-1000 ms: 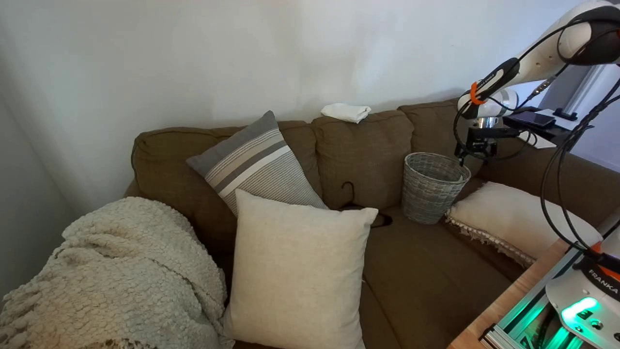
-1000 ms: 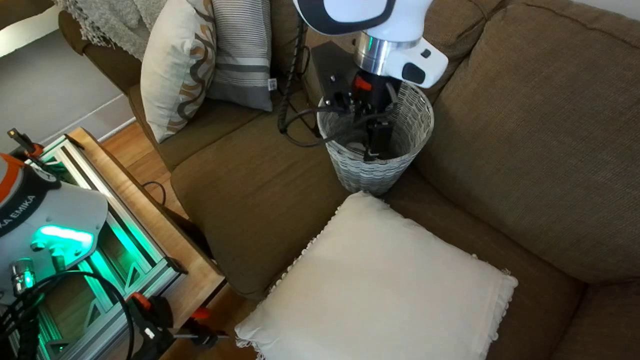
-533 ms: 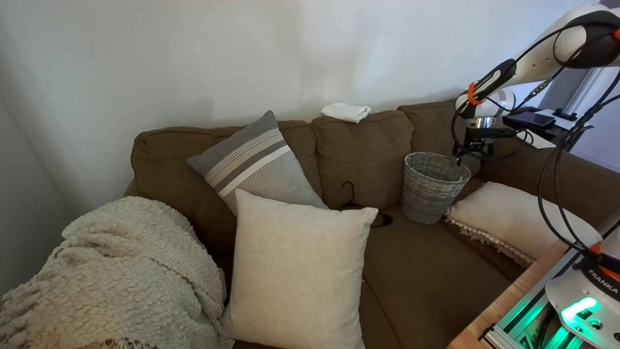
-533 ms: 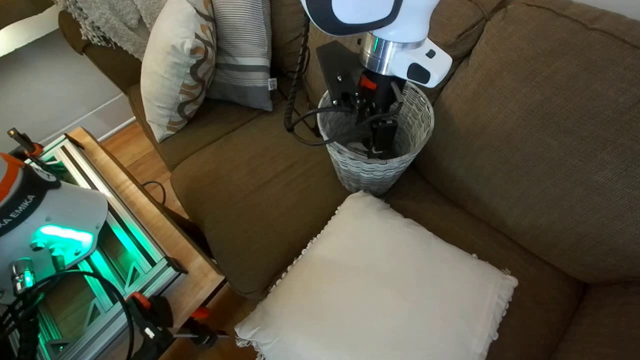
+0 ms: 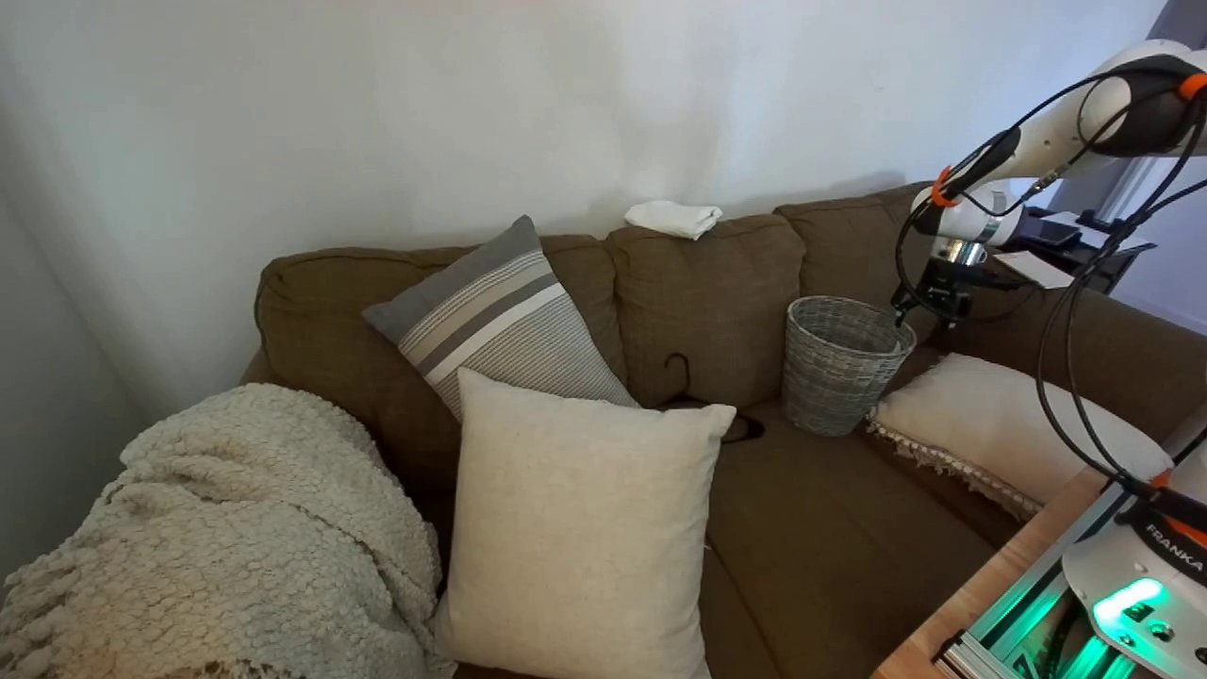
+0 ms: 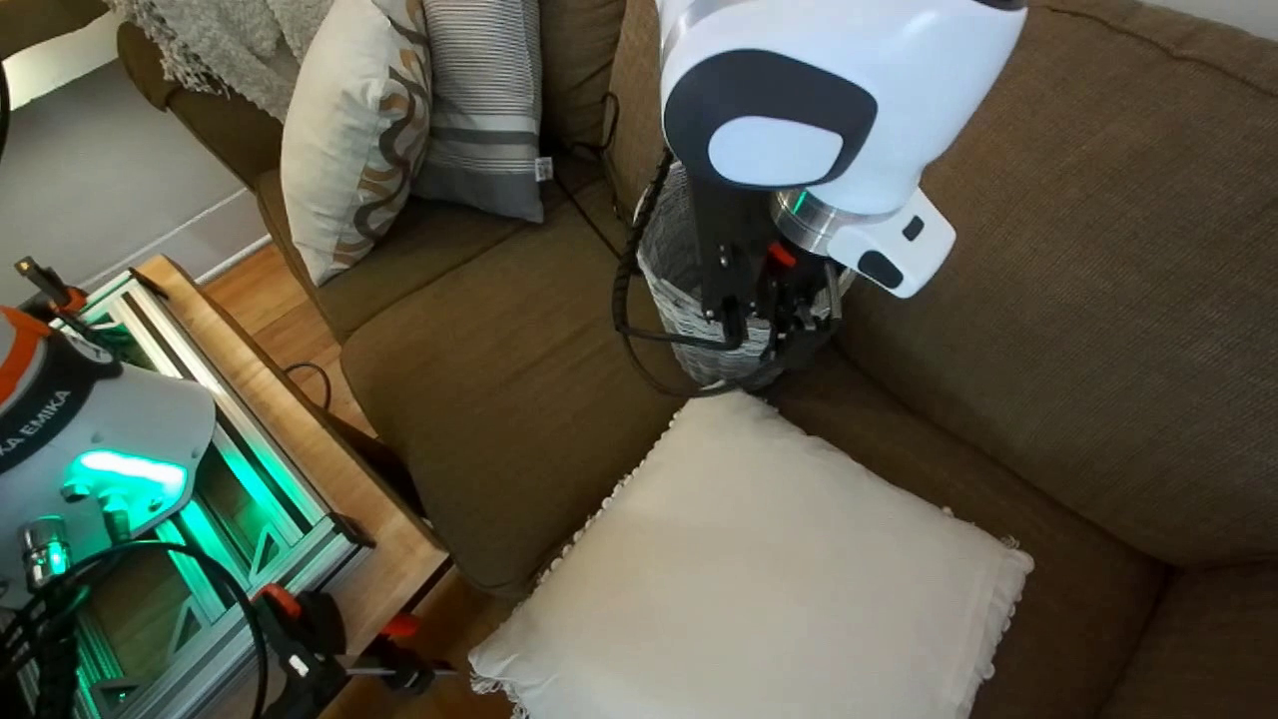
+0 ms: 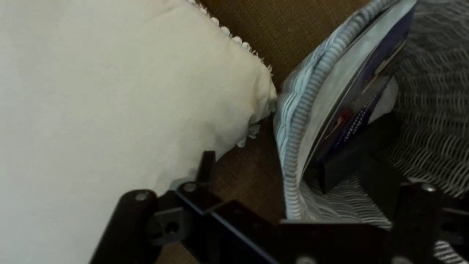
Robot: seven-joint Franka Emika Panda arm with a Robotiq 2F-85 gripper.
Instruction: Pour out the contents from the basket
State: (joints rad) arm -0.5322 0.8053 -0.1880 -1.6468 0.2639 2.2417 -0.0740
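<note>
On the sofa (image 5: 820, 538) the basket (image 5: 833, 382) is stood upright, right of centre in an exterior view. At its rim (image 7: 297, 121) the gripper (image 5: 925, 315) is poised, jaws apart; the rim seems straddled in the dim wrist view. If pinched too shallowly, the basket could be dropped mid-tilt, the contents (image 7: 357, 113) scattered.

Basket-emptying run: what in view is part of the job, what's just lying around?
For the job: gripper; grey wicker basket; purple-printed package and whitish item inside it.
Just lying about: striped grey pillow; cream pillow; fringed white pillow; nubby throw blanket; black hanger; folded white bundle.
</note>
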